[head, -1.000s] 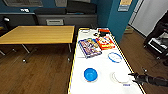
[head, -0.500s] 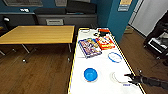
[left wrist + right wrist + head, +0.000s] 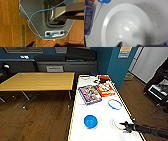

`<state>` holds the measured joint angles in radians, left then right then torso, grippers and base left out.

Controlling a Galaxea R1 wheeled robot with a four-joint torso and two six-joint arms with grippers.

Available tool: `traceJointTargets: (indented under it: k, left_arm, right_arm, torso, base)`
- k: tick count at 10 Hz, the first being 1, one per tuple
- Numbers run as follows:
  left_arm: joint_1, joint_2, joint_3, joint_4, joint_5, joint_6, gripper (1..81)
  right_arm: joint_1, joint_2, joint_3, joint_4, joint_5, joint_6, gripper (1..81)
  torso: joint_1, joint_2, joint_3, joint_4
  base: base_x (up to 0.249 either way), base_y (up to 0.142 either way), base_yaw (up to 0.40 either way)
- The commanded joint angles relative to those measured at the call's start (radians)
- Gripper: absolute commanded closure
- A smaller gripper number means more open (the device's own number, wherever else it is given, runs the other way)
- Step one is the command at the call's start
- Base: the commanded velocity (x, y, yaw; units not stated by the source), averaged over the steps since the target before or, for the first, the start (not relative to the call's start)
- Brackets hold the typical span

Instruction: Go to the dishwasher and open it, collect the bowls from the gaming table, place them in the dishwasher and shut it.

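The white-topped gaming table (image 3: 101, 110) stretches ahead with board-game boxes (image 3: 90, 94) at its far half. A solid blue bowl (image 3: 90, 121) sits near the front left of the top. A pale bowl with a blue rim (image 3: 115, 104) lies further back on the right. My right gripper (image 3: 124, 126) is open at the near rim of a plain white bowl (image 3: 117, 122); that white bowl (image 3: 126, 25) looms large in the right wrist view. My left gripper (image 3: 50, 45) hangs over wooden floor beside my own grey base (image 3: 36, 16). The dishwasher is out of view.
A yellow-topped table (image 3: 37, 80) stands to the left, with a strip of wooden floor (image 3: 42, 119) between it and the white table. A dark sofa (image 3: 66, 58) lines the back wall. A teal pillar (image 3: 113, 64) rises behind the table's far right corner.
My right gripper has crept a little toward the white bowl. The bowls and boxes have stayed where they were.
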<state>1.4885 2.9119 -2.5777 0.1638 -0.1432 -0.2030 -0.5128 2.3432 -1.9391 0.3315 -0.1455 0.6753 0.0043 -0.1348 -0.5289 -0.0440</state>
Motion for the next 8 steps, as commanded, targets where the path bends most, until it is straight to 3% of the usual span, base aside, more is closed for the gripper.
traceJointTargets:
  k: [1, 2, 4, 5, 7, 8]
  left_arm:
    - [0.003, -0.009, 0.002, -0.007, 0.07, 0.002, 1.0]
    - [0.003, -0.009, 0.002, -0.007, 0.07, 0.002, 1.0]
    - [0.003, -0.011, 0.002, -0.006, 0.07, 0.002, 1.0]
    - [0.003, -0.011, 0.002, -0.004, 0.07, 0.002, 1.0]
    - [0.002, -0.009, 0.002, 0.0, 0.068, 0.002, 1.0]
    - [-0.001, -0.009, 0.002, 0.006, 0.068, 0.002, 1.0]
  right_arm:
    - [0.104, -0.026, -0.009, 0.001, 0.01, -0.008, 81.1]
    - [0.096, -0.032, -0.003, 0.003, 0.046, 0.012, 81.1]
    - [0.11, -0.114, 0.051, 0.004, 0.032, 0.033, 81.1]
    - [0.142, -0.211, 0.13, -0.012, -0.018, 0.032, 81.1]
    - [0.156, -0.461, 0.331, -0.057, -0.188, 0.017, 81.1]
    - [0.15, -0.562, 0.438, -0.1, -0.232, -0.029, 81.1]
  torso:
    - [0.0, 0.0, 0.0, 0.0]
    - [0.0, 0.0, 0.0, 0.0]
    - [0.0, 0.0, -0.001, 0.0]
    - [0.0, 0.0, -0.001, 0.0]
    - [0.0, 0.0, -0.001, 0.0]
    - [0.0, 0.0, -0.001, 0.0]
  base:
    - [0.0, 0.0, 0.0]
    - [0.0, 0.0, 0.0]
    - [0.0, 0.0, 0.0]
    - [0.0, 0.0, 0.0]
    - [0.0, 0.0, 0.0]
    - [0.0, 0.0, 0.0]
